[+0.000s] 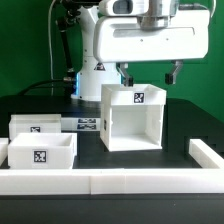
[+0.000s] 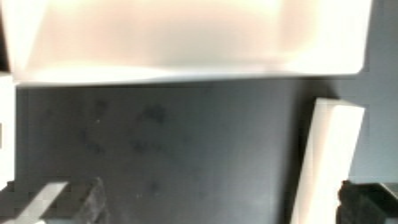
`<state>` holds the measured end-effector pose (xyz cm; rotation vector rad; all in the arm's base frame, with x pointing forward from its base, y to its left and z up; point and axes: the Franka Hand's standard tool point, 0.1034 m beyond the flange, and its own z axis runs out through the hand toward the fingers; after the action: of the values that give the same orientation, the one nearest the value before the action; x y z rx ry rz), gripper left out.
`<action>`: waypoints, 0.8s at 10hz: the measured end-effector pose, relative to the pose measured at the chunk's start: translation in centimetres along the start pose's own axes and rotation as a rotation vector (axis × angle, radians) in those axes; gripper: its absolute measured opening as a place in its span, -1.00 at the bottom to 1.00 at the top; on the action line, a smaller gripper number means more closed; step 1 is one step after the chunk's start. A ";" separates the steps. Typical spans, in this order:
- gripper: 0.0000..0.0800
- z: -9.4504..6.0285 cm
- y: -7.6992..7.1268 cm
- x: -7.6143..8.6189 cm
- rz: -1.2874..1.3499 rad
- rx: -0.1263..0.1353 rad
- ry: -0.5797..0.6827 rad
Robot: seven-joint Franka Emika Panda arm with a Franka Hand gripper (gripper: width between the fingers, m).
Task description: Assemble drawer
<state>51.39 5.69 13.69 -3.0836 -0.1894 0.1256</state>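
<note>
Table (image 1: 185,125): black and matte; it carries everything below.
Arm (image 1: 140,35): white, hanging over the front part of the table.
Rail (image 1: 110,182): long, low and white, running along the near edge and turning back at the exterior view's right.
Housing (image 1: 135,118): white box standing upright mid-table, just below and behind the gripper. Its open face is turned to the camera, the inside is bare, and one square black-and-white tag sits on the top front lip.
Housing, wrist view (image 2: 160,40): a pale block with dark table between it and the fingertips, so they are apart and not touching.
Front tray (image 1: 42,153): white, open-topped and upright, with a tag on its near wall. It sits just behind the rail at the exterior view's left, well apart from the gripper.
Rear tray (image 1: 36,125): the same kind, right behind the front tray; whether the two touch I cannot tell.
Marker board (image 1: 86,123): flat strip of tags lying between the rear tray and the housing.
White bar (image 2: 331,150): seen in the wrist view; it is the part of the rail that turns back.
Gripper (image 1: 151,75): fingers (image 1: 127,73) spread wide at about the height of the housing's top, with nothing held.
</note>
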 end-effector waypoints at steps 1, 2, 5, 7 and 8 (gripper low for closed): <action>0.62 -0.4 -0.5 -1.4 0.001 -0.004 0.001; 0.62 -0.6 -0.9 -2.3 0.016 -0.006 0.001; 0.62 -0.3 -1.0 -2.7 0.018 -0.005 -0.006; 0.62 -0.2 -1.1 -2.8 0.018 -0.005 -0.008; 0.62 0.3 -1.5 -3.3 0.028 -0.007 0.005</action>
<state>47.88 6.75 13.76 -3.0939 -0.1468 0.1179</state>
